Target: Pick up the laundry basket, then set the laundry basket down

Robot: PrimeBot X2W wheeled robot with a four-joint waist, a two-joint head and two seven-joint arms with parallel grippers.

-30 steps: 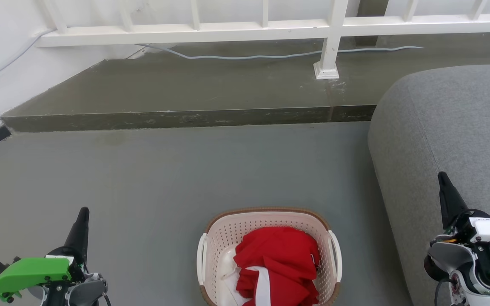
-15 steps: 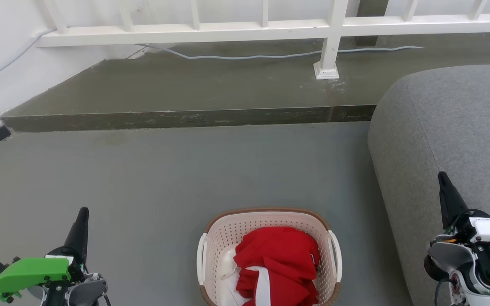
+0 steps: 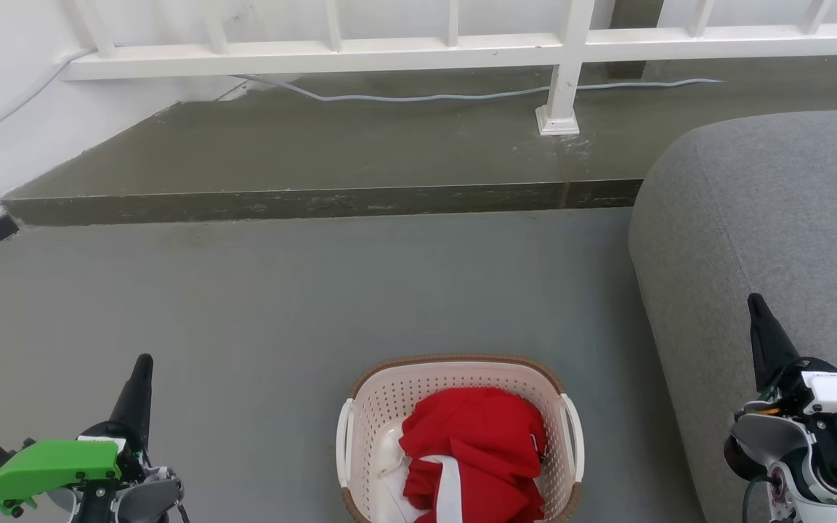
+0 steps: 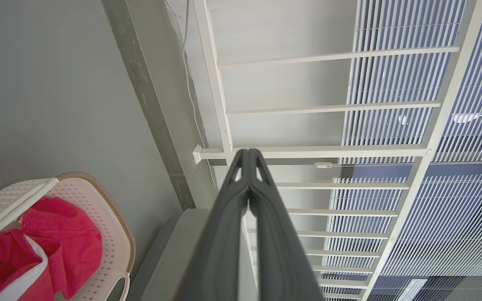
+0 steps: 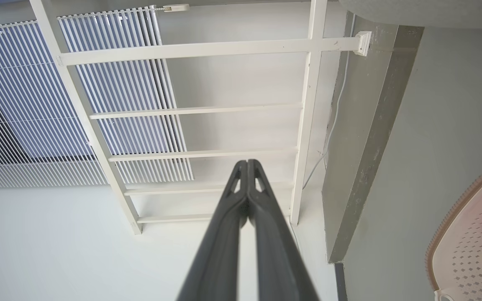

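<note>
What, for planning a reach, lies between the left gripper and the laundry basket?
Bare grey floor separates the left gripper and the laundry basket, per the head view.

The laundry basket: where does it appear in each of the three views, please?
Head view: laundry basket at the bottom centre.
Left wrist view: laundry basket in the lower left corner.
Right wrist view: laundry basket at the lower right edge, partly cut off.
Shared landmark: the foot of the white railing post, seen in all three.

laundry basket [image 3: 389, 396] cut off at bottom edge, sofa [image 3: 767, 218] cropped right
</note>
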